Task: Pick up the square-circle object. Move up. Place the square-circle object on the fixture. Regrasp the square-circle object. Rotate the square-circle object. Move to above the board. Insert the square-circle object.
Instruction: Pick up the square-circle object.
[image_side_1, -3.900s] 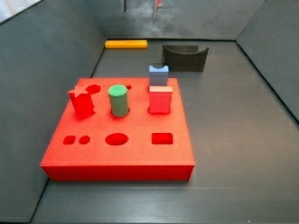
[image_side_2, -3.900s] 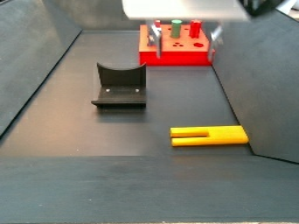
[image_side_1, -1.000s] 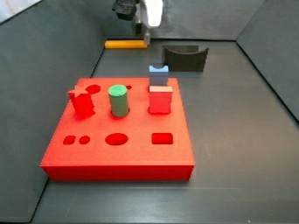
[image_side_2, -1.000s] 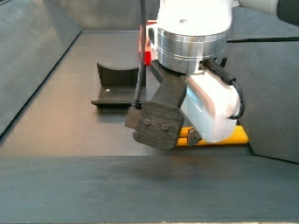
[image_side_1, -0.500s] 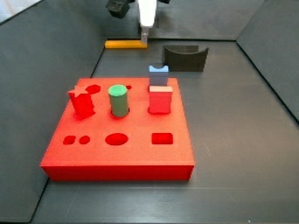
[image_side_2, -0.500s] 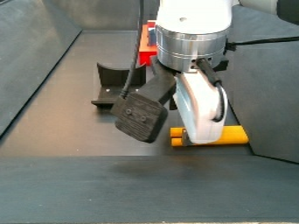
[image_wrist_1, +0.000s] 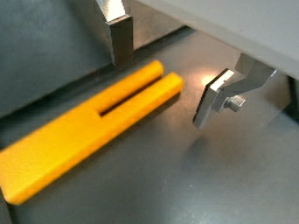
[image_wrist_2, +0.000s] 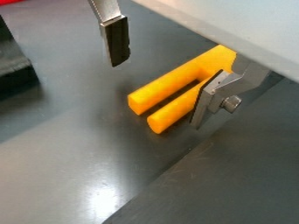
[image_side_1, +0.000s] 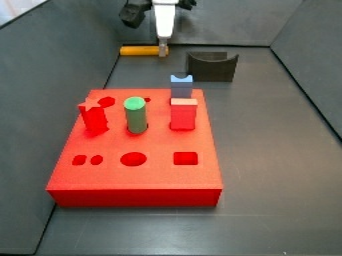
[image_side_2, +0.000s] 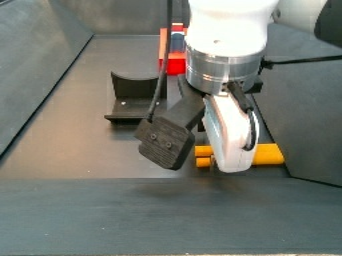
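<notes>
Near lower left of a wrist view, lying flat: square-circle object (image_wrist_1: 87, 127); straddling it for pickup, gripper (image_wrist_1: 170, 66) spread wide, grasping nothing.

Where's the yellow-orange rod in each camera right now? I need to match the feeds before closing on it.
Wrist view: the square-circle object lies flat across the floor, slot up, between the open gripper fingers.
Wrist view: rod, forked end toward the camera.
Side view: far back, under the gripper.
Side view: middle hidden behind the arm; both ends show.
Shared landmark: the fixture.
</notes>
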